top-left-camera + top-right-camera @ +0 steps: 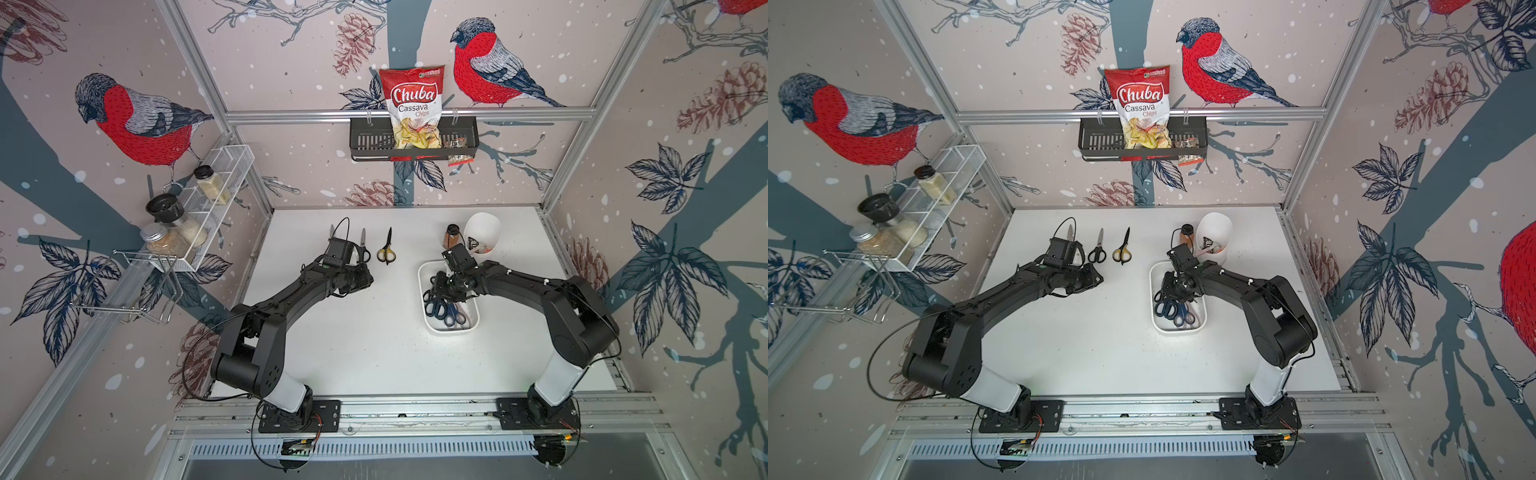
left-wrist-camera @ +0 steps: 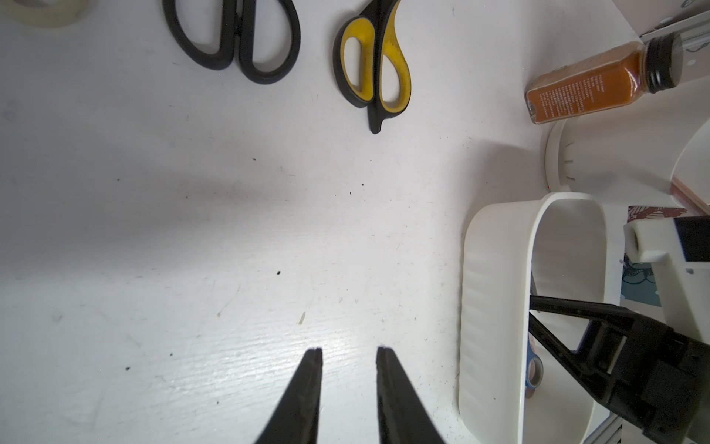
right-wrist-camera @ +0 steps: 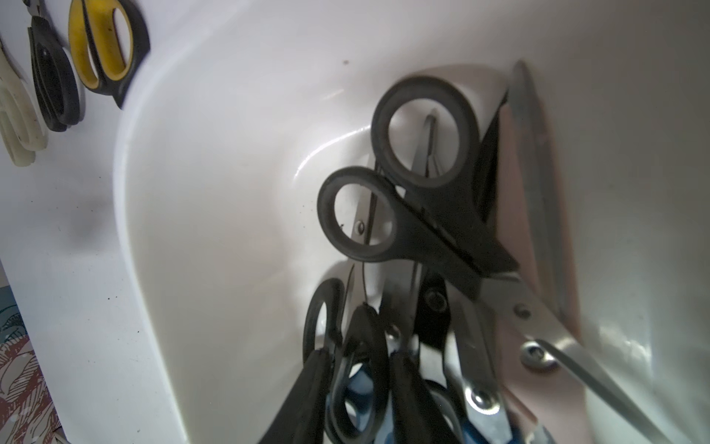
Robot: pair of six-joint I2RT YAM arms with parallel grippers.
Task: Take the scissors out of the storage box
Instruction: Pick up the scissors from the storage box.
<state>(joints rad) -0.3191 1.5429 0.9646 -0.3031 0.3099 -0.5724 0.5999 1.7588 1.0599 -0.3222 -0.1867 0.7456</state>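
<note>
While the left end effector (image 2: 349, 350) hangs over bare tabletop (image 2: 173, 230), fingers a narrow gap apart with nothing between them, three pairs lie well ahead of its tips, handles toward it. That's one cream pair (image 3: 19, 127), one black pair (image 2: 234, 42) and one black-and-yellow pair (image 2: 374, 57).

Off to its side sits the single storage box (image 2: 495, 292), and the right end effector (image 3: 359, 355) is down inside it. Its fingers are set narrow on either side of a black handle loop (image 3: 365, 334); whether they've actually bitten, I can't tell.

Around those tips the rest of the scissors (image 1: 440, 301) lie heaped. Just ahead is another black pair with round loops (image 3: 407, 173). Underneath are two dark-blue pairs (image 1: 446, 313), going by four loops in a top view. One pinkish-beige pair (image 3: 507, 192) lies alongside, against the wall. That's at least five; the tangle hides any more.

Beyond the box stand one spice bottle (image 1: 452, 237) and one white cup (image 1: 482, 232).

These look stiff, hard and fairly light, with slick steel blades, so the plastic loop is the surer hold. Interlocked handles could drag a neighbour up.
</note>
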